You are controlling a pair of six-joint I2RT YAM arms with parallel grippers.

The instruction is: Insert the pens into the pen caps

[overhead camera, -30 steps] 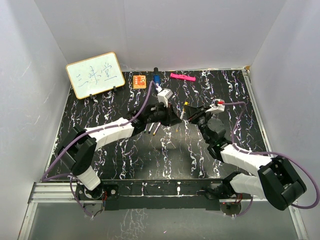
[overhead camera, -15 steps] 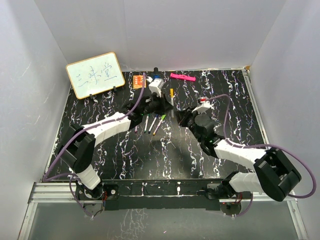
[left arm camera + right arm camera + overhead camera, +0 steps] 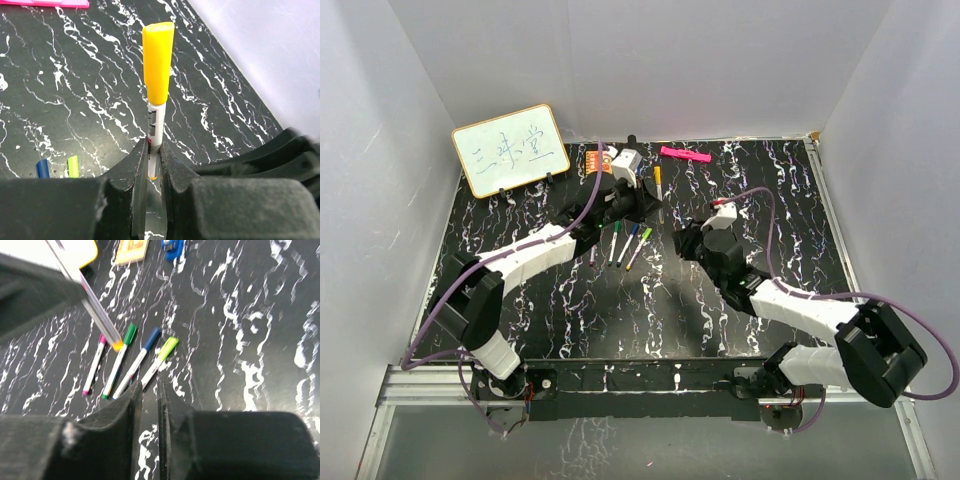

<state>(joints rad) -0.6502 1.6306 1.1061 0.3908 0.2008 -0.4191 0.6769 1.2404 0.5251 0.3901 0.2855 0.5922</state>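
Note:
My left gripper [image 3: 154, 147] is shut on the white barrel of a pen [image 3: 155, 125] whose far end wears a yellow pen cap [image 3: 158, 62]. From above, that gripper [image 3: 638, 200] holds the pen [image 3: 658, 186] over the far middle of the table. Several pens lie side by side on the table, each wearing a pen cap: magenta [image 3: 95, 366], green [image 3: 120, 360], blue [image 3: 138, 366], lime [image 3: 160, 359]. My right gripper [image 3: 149, 387] hovers just beside the lime pen, slightly open and empty. The row of pens [image 3: 620, 243] lies left of the right gripper [image 3: 682, 240].
A pink bar [image 3: 684, 154] lies at the far edge. An orange card [image 3: 132, 247] and a dark blue object [image 3: 172, 244] sit behind the pens. A whiteboard [image 3: 510, 150] stands at the far left. White walls enclose the marbled table [image 3: 770, 190].
The two grippers have parted. My left gripper carried the yellow-capped pen back and left toward the far side. My right gripper swung left and lower, close to the row of pens.

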